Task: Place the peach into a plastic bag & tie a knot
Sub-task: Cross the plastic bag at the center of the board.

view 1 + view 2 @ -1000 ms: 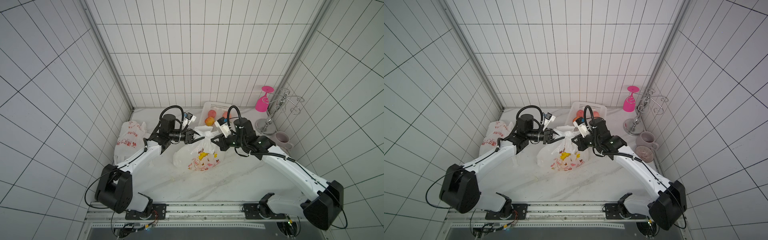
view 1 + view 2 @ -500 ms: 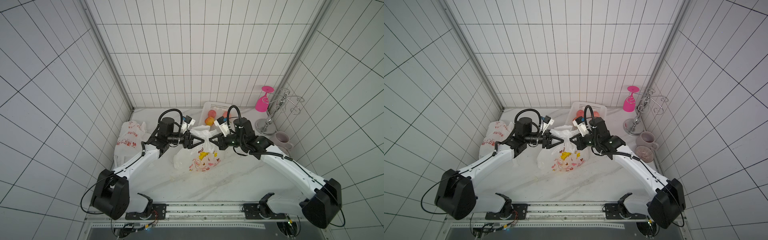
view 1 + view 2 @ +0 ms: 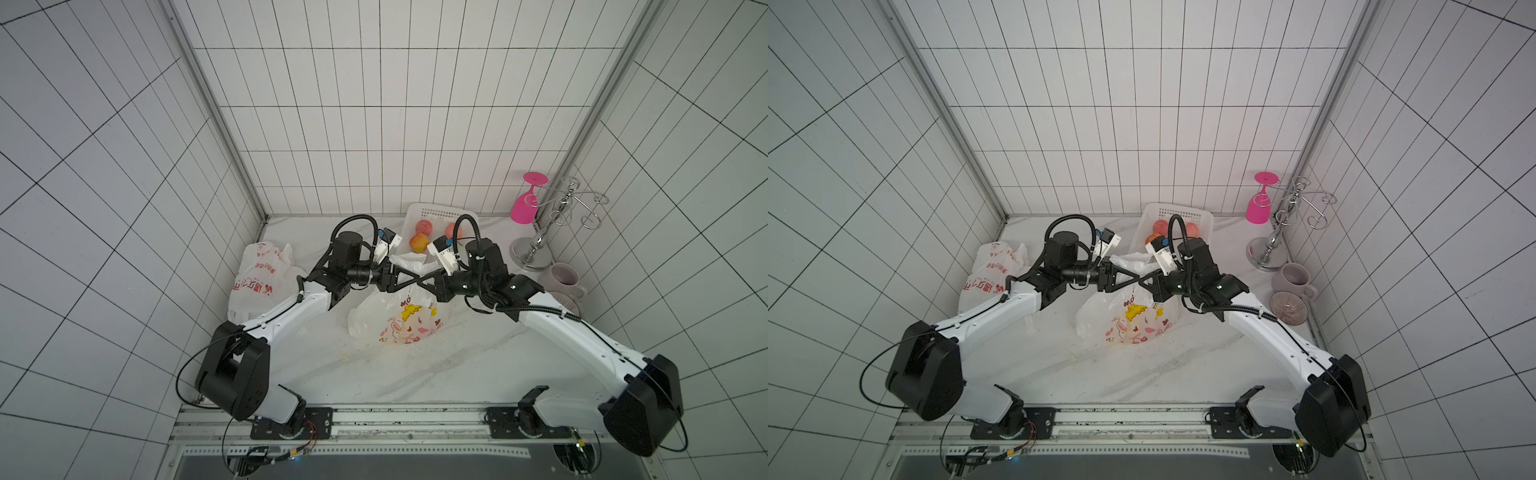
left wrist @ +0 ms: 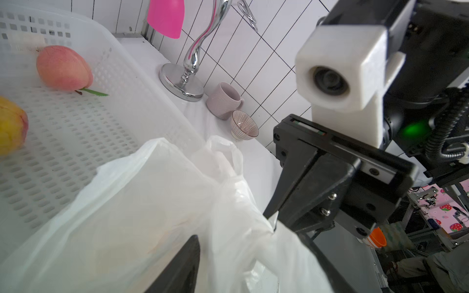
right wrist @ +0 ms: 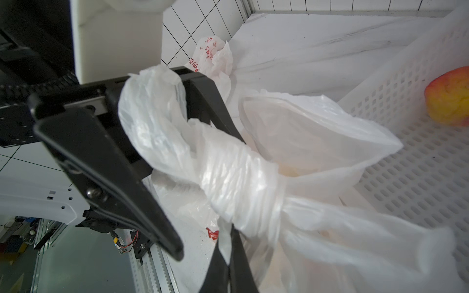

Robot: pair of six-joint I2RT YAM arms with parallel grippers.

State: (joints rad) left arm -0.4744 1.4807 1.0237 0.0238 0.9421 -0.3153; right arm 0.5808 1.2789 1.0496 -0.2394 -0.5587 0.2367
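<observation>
A clear plastic bag (image 3: 399, 324) with cartoon prints lies mid-table, its neck twisted into a wrapped band (image 5: 241, 175). A faint orange form shows through its wall. My left gripper (image 3: 409, 279) (image 4: 248, 236) stands open, one finger (image 5: 109, 177) on each side of a loose bag handle (image 5: 152, 106). Facing it tip to tip, my right gripper (image 3: 426, 279) (image 5: 229, 236) is shut on a thin strip of the bag below the twist. Three peaches (image 3: 419, 242) (image 4: 63, 68) lie in the white basket (image 3: 440, 212).
A crumpled white bag with red print (image 3: 259, 274) lies at the left wall. At the right stand a chrome rack (image 3: 536, 245) with a pink glass (image 3: 524, 205), a mug (image 3: 563, 278) and a striped bowl (image 4: 243, 125). The basket sits just behind both grippers.
My left gripper has opened, let go of the bag handle and moved right towards the right gripper. The right gripper stays shut on the bag.
</observation>
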